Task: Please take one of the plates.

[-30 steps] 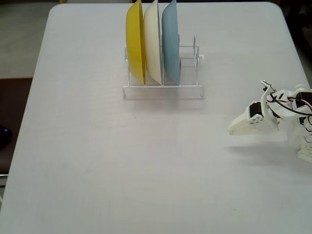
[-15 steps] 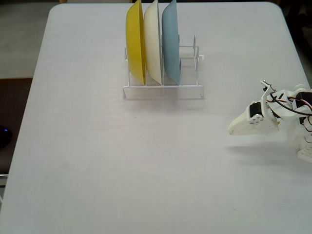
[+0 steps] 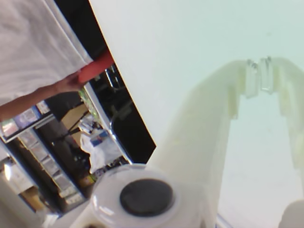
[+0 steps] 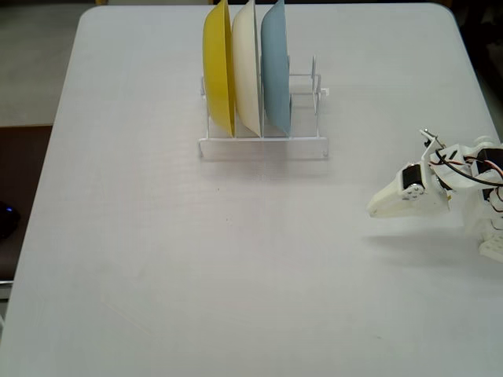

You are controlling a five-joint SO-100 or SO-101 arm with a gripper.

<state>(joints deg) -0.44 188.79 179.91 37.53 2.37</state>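
1. While our gripper [image 3: 259, 78] is resting clenched and empty by the table [image 4: 157, 236]'s right edge in the fixed view, the plate [image 3: 96, 68] is seemingly showing as an orange sliver in a person's hand [image 3: 66, 83] beyond the table's edge.
2. We are making no grab at the rack [image 4: 263, 146] near the far edge, which is holding no orange one.

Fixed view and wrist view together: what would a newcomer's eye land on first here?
Three plates stand on edge in a white wire rack near the table's far edge: yellow, cream and light blue. The white gripper waits apart at right, fingertips touching in the wrist view.
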